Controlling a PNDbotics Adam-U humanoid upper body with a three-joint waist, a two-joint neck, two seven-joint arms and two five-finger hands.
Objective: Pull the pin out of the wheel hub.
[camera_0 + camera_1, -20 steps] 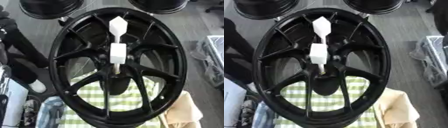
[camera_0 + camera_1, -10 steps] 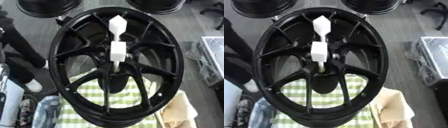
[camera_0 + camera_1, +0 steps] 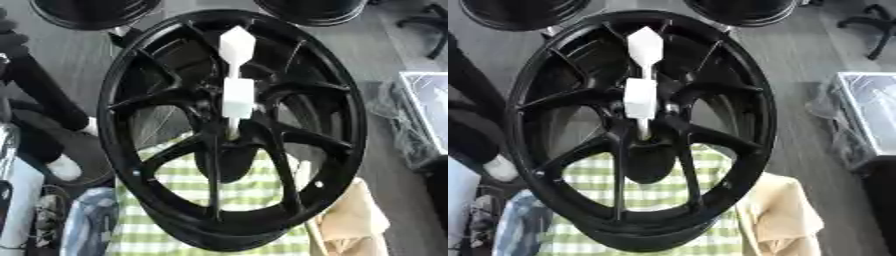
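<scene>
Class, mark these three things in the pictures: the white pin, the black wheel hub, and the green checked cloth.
white pin (image 3: pixel 237 97), left eye view, on its wide middle block.
black wheel hub (image 3: pixel 345 120), left eye view, on the right side of its rim.
green checked cloth (image 3: pixel 654 194), right eye view, seen between the lower spokes.

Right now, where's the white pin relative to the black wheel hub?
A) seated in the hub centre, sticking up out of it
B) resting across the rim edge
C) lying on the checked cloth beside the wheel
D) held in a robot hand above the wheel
A: the white pin stands with its lower end in the centre of the black wheel hub, where the spokes meet, and no robot hand shows in either view.
</scene>
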